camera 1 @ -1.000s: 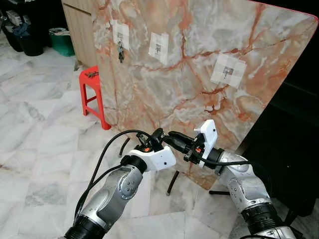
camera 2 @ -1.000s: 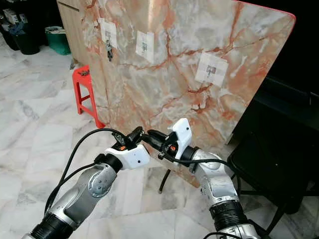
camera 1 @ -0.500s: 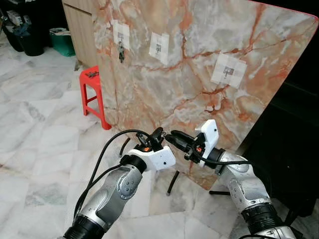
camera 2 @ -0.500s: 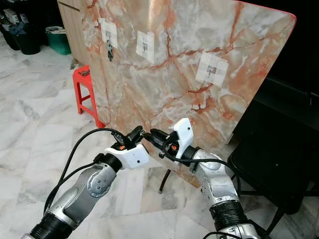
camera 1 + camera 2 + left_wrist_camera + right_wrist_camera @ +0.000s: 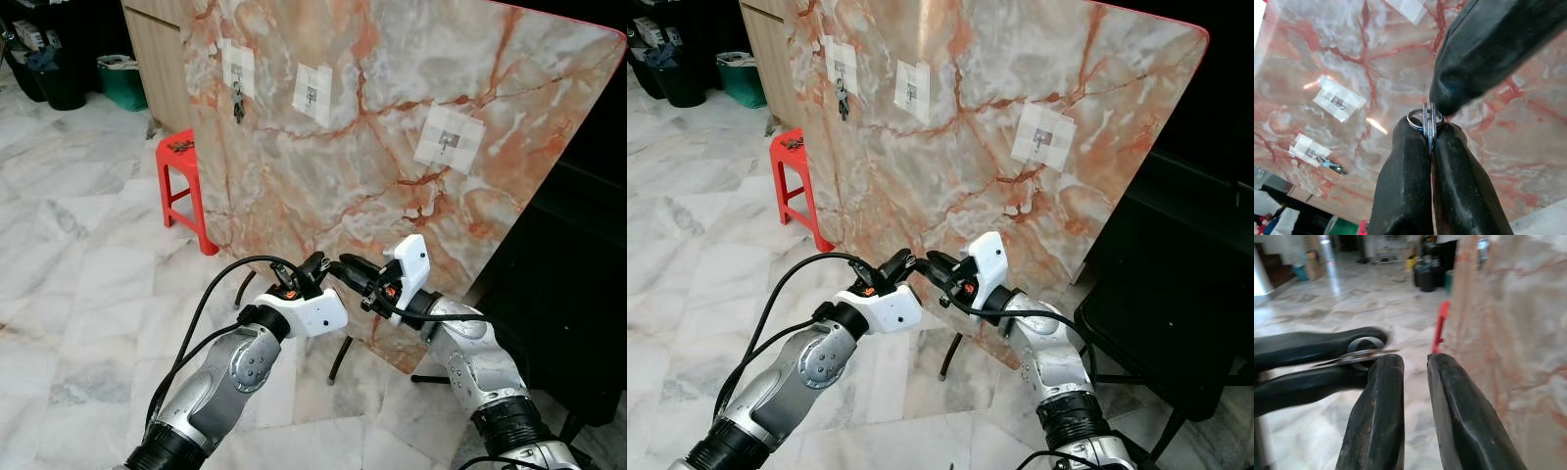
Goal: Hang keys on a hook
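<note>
A silver key ring [image 5: 1425,119] with a flat key edge-on is pinched at the tip of my left gripper [image 5: 317,263], which is shut on it in front of the marble board [image 5: 392,59]. My right gripper [image 5: 346,265] faces it tip to tip, open by a narrow gap [image 5: 1414,363], with nothing between its fingers. One right finger [image 5: 1484,44] touches the ring from above. The board carries three taped hooks: the left hook [image 5: 236,90] has keys hanging on it, while the middle hook [image 5: 312,95] and the right hook [image 5: 449,140] are bare.
A red stool [image 5: 181,162] with small items on its seat stands by the board's left edge. A green bin [image 5: 122,83] and dark bins sit at the far left. Black furniture [image 5: 578,294] lies to the right. Marble floor [image 5: 78,274] spreads to the left.
My right gripper has crept a little, closing on the tip of the left gripper until it touches the ring. The left gripper has held almost still.
</note>
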Available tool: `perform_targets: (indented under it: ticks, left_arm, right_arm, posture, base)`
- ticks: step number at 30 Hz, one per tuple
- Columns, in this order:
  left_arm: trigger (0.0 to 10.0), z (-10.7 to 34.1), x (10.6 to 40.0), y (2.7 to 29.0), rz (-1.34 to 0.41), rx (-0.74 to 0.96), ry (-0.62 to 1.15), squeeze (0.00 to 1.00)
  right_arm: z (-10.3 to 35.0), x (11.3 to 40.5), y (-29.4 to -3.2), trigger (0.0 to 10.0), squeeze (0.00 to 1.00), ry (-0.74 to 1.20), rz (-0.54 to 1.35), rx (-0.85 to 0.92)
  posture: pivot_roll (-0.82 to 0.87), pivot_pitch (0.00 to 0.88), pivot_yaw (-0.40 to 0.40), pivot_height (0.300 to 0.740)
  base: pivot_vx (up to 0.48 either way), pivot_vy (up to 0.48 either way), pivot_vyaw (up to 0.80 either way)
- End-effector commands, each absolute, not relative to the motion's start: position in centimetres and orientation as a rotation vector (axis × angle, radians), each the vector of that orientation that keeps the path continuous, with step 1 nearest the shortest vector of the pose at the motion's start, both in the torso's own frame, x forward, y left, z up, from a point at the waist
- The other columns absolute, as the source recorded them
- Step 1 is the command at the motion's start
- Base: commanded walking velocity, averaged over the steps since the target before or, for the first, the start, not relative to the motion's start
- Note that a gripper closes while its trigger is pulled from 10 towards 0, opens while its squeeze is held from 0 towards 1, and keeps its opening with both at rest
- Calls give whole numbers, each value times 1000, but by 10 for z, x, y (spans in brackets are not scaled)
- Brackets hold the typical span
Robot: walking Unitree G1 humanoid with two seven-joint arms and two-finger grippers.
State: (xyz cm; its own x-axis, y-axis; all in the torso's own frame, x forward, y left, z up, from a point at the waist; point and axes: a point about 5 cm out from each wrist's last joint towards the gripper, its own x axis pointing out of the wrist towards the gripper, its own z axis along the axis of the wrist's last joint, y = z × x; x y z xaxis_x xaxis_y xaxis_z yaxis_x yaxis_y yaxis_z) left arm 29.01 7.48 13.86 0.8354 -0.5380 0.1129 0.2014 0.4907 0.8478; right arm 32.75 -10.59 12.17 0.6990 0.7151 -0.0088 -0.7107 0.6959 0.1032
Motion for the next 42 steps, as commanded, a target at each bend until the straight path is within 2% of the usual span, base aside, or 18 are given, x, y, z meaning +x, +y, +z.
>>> perform_targets:
  ticks: [1, 3, 11, 18, 21, 24, 27, 28, 29, 33, 35, 37, 38, 42]
  left_arm:
    - [10000, 142, 286, 68, -493, 929, -433, 0]
    - [10000, 141, 287, 70, -484, 928, -421, 0]
    - [10000, 141, 288, 74, -469, 931, -416, 0]
    - [10000, 144, 288, 80, -406, 847, -408, 0]
    - [10000, 145, 289, 83, -372, 801, -397, 0]
    - [10000, 145, 290, 87, -341, 757, -390, 0]
    - [10000, 145, 293, 97, -257, 634, -333, 0]
    - [10000, 145, 293, 97, -257, 634, -333, 0]
    - [10000, 142, 295, 106, -194, 534, -280, 0]
    - [10000, 139, 296, 117, -129, 418, -225, 0]
    - [10000, 136, 295, 126, -69, 346, -190, 0]
    - [10000, 136, 295, 129, -53, 330, -180, 0]
    - [10000, 133, 294, 135, -7, 278, -150, 0]
    - [10000, 131, 293, 148, 62, 186, -106, 0]
  right_arm:
    - [132, 339, -126, 10000, 0, 2, 657, 120]
    - [137, 343, -137, 10000, 0, -38, 576, 171]
    - [141, 344, -150, 10000, 0, -78, 510, 199]
    - [128, 349, -179, 10000, 0, -26, 319, 190]
    - [121, 347, -185, 10000, 0, 10, 305, 152]
    - [110, 346, -200, 10000, 0, 68, 208, 117]
    - [88, 339, -238, 10000, 0, 186, -52, 96]
    - [88, 339, -238, 10000, 0, 186, -52, 96]
    - [74, 329, -259, 10000, 0, 251, -176, 87]
    - [49, 308, -277, 10000, 0, 352, -275, 59]
    - [24, 285, -285, 10000, 0, 467, -330, 37]
    - [17, 279, -286, 10000, 0, 500, -341, 33]
    - [-4, 260, -285, 10000, 0, 602, -366, 27]
    - [-44, 219, -269, 10000, 0, 820, -341, -1]
  posture:
    - [61, 0, -120, 740]
    - [58, 0, -116, 740]
    - [57, 0, -116, 740]
    - [61, 0, -119, 740]
    - [57, 0, -120, 740]
    - [62, 0, -122, 740]
    - [63, 0, -124, 740]
    - [63, 0, -124, 740]
    - [63, 0, -124, 740]
    - [60, 0, -126, 740]
    - [58, 0, -126, 740]
    - [58, 0, -126, 740]
    - [58, 0, -126, 740]
    - [77, 0, -124, 740]
  base:
    - [0, 0, 0]
    - [0, 0, 0]
    - [0, 0, 0]
    - [0, 0, 0]
    - [0, 0, 0]
    - [0, 0, 0]
    - [0, 0, 0]
    - [0, 0, 0]
    - [0, 0, 0]
    - [0, 0, 0]
    - [0, 0, 0]
    - [0, 0, 0]
    - [0, 0, 0]
    - [0, 0, 0]
